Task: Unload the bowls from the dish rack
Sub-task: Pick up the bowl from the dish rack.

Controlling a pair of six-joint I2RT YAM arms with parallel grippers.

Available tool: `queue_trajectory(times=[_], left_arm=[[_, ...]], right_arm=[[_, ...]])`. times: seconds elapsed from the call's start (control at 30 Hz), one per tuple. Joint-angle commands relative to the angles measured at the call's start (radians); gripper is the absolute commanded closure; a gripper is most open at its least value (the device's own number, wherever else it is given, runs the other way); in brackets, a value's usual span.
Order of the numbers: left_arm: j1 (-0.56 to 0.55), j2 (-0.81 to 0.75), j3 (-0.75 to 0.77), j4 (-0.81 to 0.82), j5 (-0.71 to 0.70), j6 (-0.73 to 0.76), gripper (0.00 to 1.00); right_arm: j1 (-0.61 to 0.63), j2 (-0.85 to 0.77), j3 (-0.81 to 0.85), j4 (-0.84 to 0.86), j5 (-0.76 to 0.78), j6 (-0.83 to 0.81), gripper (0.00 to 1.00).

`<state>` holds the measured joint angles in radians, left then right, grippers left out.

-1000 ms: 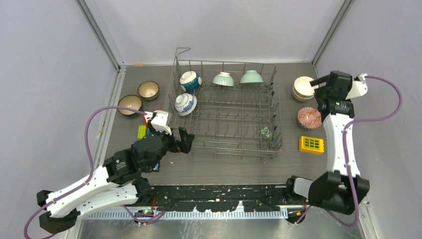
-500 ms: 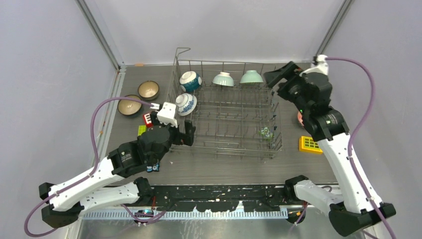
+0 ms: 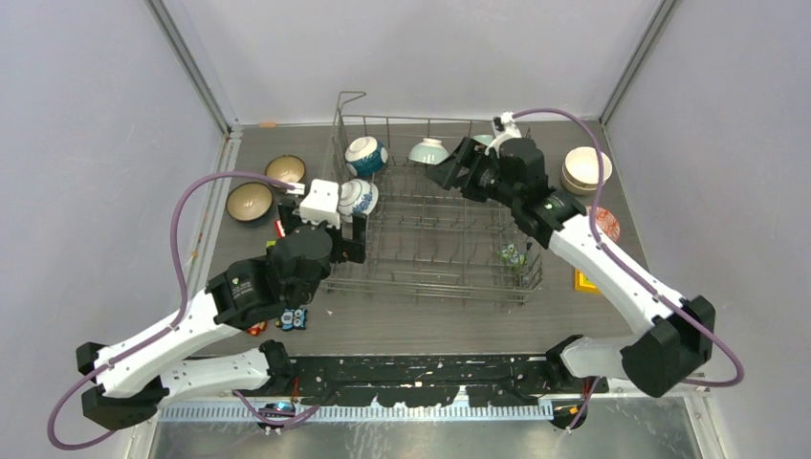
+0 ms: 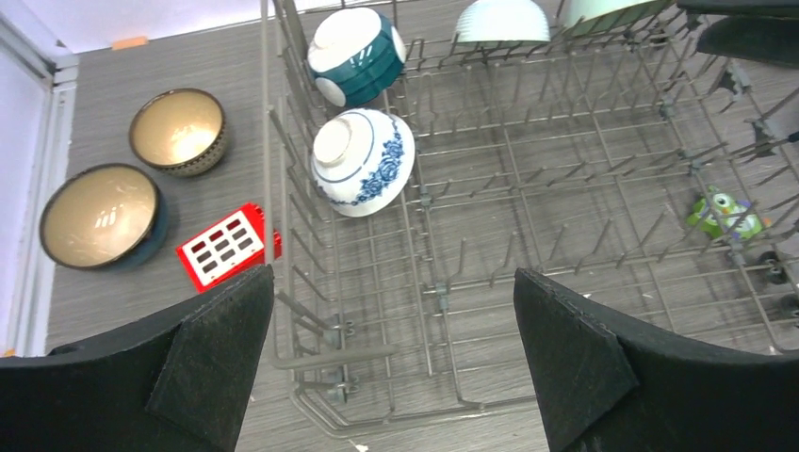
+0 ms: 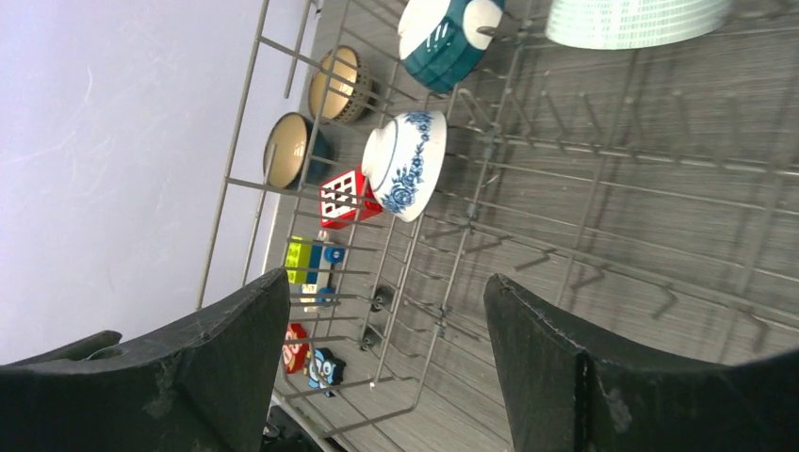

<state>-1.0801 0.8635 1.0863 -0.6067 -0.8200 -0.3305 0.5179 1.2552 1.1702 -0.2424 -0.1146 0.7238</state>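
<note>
- Grey wood-grain table [image 3: 421,325] carries the dish rack [image 3: 449,287] mid-table; four bowls [image 3: 365,155] sit by its far and left edges
- Our left gripper [image 4: 394,278] hangs wide open and empty, just short of the blue-and-white bowl [image 4: 361,162]; tines [image 4: 461,259] could snag our jaws, tipping it onto the teal bowl [image 4: 356,55]
- Our right gripper [image 5: 384,282], open and empty, hovers beside the mint bowl [image 3: 428,151]; a rim pinch may slip
</note>
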Motion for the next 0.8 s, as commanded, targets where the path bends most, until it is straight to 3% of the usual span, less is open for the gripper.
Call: queue_trajectory(times=[0.0, 0.33, 0.77], left_arm=[[0.008, -0.024, 0.023, -0.038, -0.065, 0.019, 0.0], [0.015, -0.091, -0.049, -0.085, -0.095, -0.001, 0.01], [0.016, -0.161, -0.139, -0.094, -0.072, -0.041, 0.06]], right_arm=[[0.032, 0.08, 0.047, 0.194, -0.079, 0.071, 0.21], [0.147, 0.364, 0.256, 0.198, -0.062, 0.121, 0.24], [0.179, 0.634, 0.547, -0.018, -0.015, 0.009, 0.24]])
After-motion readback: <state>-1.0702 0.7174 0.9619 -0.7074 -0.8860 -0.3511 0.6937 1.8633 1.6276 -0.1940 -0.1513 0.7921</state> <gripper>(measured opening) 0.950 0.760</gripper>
